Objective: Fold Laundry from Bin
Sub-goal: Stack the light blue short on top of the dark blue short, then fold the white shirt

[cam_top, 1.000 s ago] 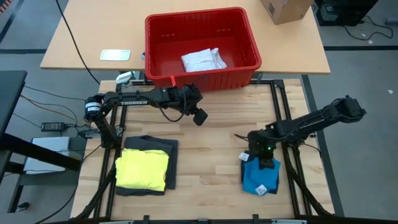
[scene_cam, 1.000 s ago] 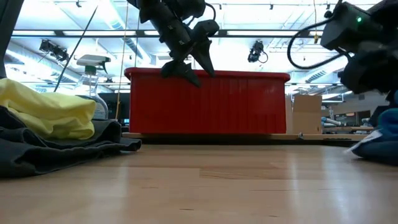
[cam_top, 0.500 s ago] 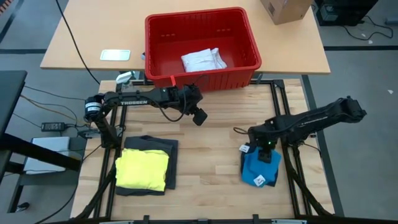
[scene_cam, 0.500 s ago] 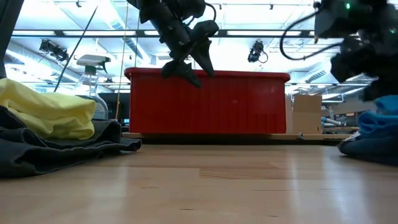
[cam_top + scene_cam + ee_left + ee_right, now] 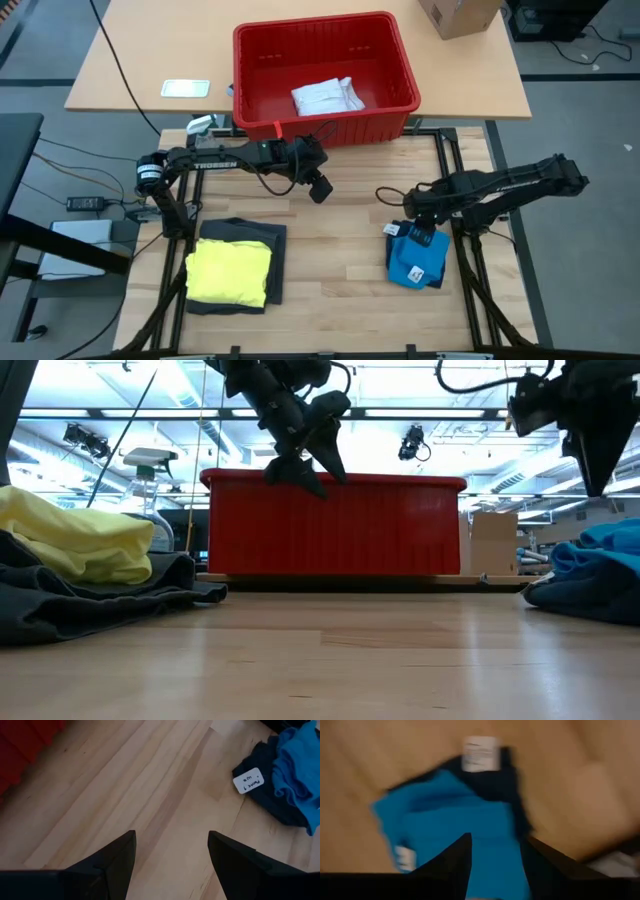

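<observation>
The red bin (image 5: 320,25) stands at the table's far edge, and a white garment (image 5: 328,97) lies on its floor. At the near left, a folded yellow garment (image 5: 230,272) lies on a dark grey one (image 5: 275,240). A folded blue garment lies on a dark navy one at the near right. My right gripper (image 5: 495,860) hangs just above it, pointing down, open, with nothing between its fingers. My left gripper (image 5: 172,845) hovers open over bare wood in front of the bin.
Bare wood (image 5: 330,260) lies free between the two piles. A brown cardboard box (image 5: 458,15) and a small pale flat thing (image 5: 185,88) sit on the tan table behind. The black frame rails (image 5: 445,160) run along the work surface's sides.
My right gripper has come up off the blue garment, shifted a little toward the far edge, and tipped until it points straight down. The blue garment stays folded on the navy one, its top layer now uncovered.
</observation>
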You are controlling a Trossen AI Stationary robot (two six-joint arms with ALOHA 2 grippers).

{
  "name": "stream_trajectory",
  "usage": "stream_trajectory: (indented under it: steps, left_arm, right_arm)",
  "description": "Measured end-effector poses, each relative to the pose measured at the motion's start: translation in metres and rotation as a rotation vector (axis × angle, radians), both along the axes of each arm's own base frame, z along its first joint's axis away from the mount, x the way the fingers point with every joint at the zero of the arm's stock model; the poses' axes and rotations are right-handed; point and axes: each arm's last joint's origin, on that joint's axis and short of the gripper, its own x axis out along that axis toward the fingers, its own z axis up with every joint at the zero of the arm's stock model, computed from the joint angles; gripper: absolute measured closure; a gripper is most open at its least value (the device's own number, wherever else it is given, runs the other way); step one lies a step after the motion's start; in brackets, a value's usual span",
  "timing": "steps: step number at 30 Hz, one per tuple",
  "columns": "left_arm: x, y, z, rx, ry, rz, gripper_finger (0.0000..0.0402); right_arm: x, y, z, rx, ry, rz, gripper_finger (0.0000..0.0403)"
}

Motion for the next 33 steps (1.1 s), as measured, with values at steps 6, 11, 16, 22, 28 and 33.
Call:
stream_trajectory:
  steps: [6,11,16,22,28,33]
  left_arm:
    - [-0.001,0.000,0.014,0.067,-0.071,-0.035,0.0150]
    - [-0.013,0.003,0.038,0.121,-0.147,-0.040,0.0150]
    - [-0.033,0.012,0.063,0.238,-0.183,0.014,0.0150]
    - [-0.059,0.042,0.083,0.326,-0.216,0.191,0.0150]
    - [-0.077,0.088,0.077,0.331,-0.181,0.345,0.0150]
    - [-0.076,0.110,0.053,0.195,-0.128,0.390,0.0155]
  right_arm:
    - [0.014,0.020,-0.035,0.110,-0.092,0.079,0.0232]
    - [0.011,0.023,-0.076,0.070,-0.029,0.075,0.0235]
    - [0.023,0.016,-0.094,0.083,-0.111,0.058,0.0235]
    - [0.043,-0.001,-0.063,0.064,-0.268,0.046,0.0235]
    - [0.057,-0.023,-0.009,-0.045,-0.505,0.100,0.0235]
    - [0.072,-0.040,0.036,-0.210,-0.747,0.253,0.0235]
